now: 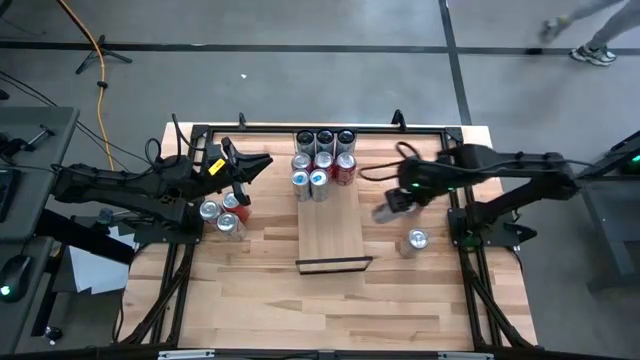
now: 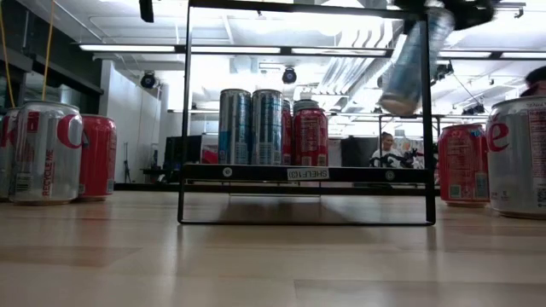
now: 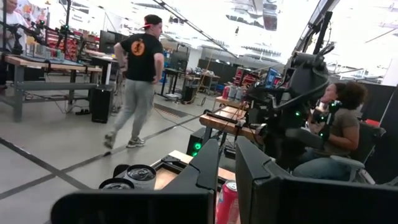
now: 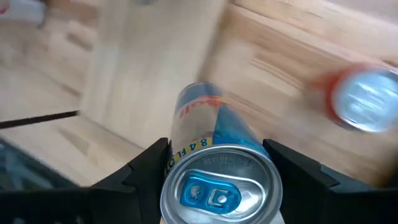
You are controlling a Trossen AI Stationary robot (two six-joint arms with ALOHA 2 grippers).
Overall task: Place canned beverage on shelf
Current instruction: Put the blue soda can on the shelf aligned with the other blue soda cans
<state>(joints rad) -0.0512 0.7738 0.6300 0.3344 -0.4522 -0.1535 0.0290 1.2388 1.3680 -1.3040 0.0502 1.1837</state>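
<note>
Left arm: rests over the left side of the bench (image 1: pixel 400 290); its left claw (image 1: pixel 243 170) points toward the middle, with its fingers (image 3: pixel 205 168) standing apart, released, nothing between them.
Left cans: a cluster of cans (image 1: pixel 222 212) stands just beside that claw on the bench; silver and red ones show at the left edge of the low view (image 2: pixel 47 152).
Shelf: the pale board (image 1: pixel 331 235) lies at the middle of the bench, its black lip (image 1: pixel 334 264) at the near short end; in the low view a black wire frame (image 2: pixel 303 223) stands in front of it.
Shelved cans: a group of cans (image 1: pixel 323 160) stands packed at the shelf's far end, blue-and-silver ones and red ones together; they show upright in the low view (image 2: pixel 271 126).
Right claw: the right claw (image 1: pixel 397 203) hangs above the bench just beside the shelf's right edge; its fingers (image 4: pixel 140 168) are clenched on either side of a blue-and-silver canned beverage (image 4: pixel 214 177).
Canned beverage: held off the bench, tilted, seen blurred high in the low view (image 2: pixel 414 60); not on the shelf.
Right cans: a red can and a silver one stand on the bench near the right claw; the red one shows beyond the held can in the right wrist view (image 4: pixel 364 99); both stand at the low view's right edge.
Room: one person walking (image 3: pixel 137 81) and another seated (image 3: pixel 339 134) beyond the bench.
</note>
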